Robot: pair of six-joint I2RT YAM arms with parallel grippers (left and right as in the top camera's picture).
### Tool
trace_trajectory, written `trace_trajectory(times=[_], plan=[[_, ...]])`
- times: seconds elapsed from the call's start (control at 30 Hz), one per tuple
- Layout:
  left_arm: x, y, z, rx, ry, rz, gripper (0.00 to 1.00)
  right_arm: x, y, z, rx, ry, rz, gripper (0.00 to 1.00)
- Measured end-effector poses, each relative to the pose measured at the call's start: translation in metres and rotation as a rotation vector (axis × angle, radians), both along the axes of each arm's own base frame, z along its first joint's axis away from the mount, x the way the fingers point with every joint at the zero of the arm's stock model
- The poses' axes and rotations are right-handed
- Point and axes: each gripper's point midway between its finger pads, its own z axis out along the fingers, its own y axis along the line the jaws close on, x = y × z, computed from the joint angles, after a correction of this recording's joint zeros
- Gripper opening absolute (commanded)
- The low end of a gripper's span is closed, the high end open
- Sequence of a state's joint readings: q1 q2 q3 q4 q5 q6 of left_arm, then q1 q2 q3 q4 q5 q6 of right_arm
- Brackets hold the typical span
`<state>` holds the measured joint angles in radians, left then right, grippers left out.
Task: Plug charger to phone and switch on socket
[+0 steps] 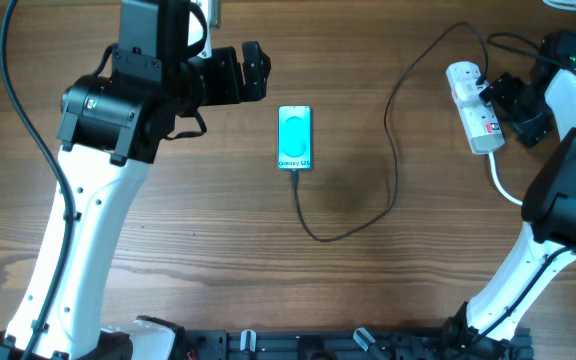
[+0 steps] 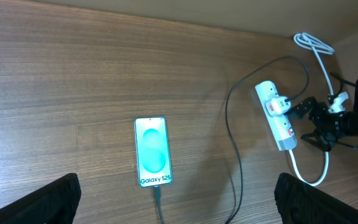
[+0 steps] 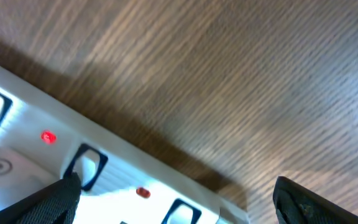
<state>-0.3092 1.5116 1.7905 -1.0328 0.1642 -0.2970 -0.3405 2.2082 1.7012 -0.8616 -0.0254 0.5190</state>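
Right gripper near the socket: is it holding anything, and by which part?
Nothing is held. The right gripper is open over the socket; the left gripper is open and empty too.

**Layout of the worktop [image 1: 388, 290], seen from above, arm bases at the near edge.** The phone [image 1: 295, 137] lies flat near the centre. The cable [image 1: 318, 239] leaves the phone's near end, loops toward the near edge, then runs right and back to the far end of the power strip [image 1: 476, 125], which lies at the right rear. The left claw [image 1: 260, 72] is left of the phone and apart from it. The right claw [image 1: 503, 105] is just right of the strip.
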Motion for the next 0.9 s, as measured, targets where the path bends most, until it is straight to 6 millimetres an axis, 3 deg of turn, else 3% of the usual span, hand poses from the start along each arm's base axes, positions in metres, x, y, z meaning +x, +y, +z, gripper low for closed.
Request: trace_trajectory(times=[0.13, 0.27, 0.33, 0.5, 0.53, 0.6, 0.7, 0.9], plan=[[0.0, 0.0, 0.0, 0.0, -0.001, 0.0, 1.0, -0.015, 0.005, 0.008, -0.009, 0.051, -0.03, 1.0], [0.0, 0.0, 0.0, 0.0, 0.0, 0.0, 1.0, -0.026, -0.003, 0.06, -0.09, 0.002, -0.072, 1.0], [0.0, 0.0, 0.0, 0.0, 0.0, 0.0, 1.0, -0.039, -0.004, 0.13, -0.149, -0.11, -0.088, 1.0], [0.0, 0.0, 0.0, 0.0, 0.0, 0.0, 1.0, -0.088, 0.017, 0.224, -0.206, -0.257, -0.085, 1.0], [0.0, 0.0, 0.0, 0.0, 0.0, 0.0, 1.0, -0.105, 0.034, 0.242, -0.224, -0.327, -0.058, 1.0], [0.0, 0.0, -0.001, 0.001, 0.003, 0.0, 1.0, -0.122, 0.055, 0.248, -0.232, -0.394, -0.018, 1.0], [0.0, 0.0, -0.001, 0.002, 0.003, 0.001, 1.0, -0.16, 0.086, 0.237, -0.226, -0.454, 0.049, 1.0], [0.0, 0.0, -0.001, 0.003, 0.002, 0.002, 1.0, -0.227, 0.102, 0.23, -0.233, -0.533, 0.067, 1.0]])
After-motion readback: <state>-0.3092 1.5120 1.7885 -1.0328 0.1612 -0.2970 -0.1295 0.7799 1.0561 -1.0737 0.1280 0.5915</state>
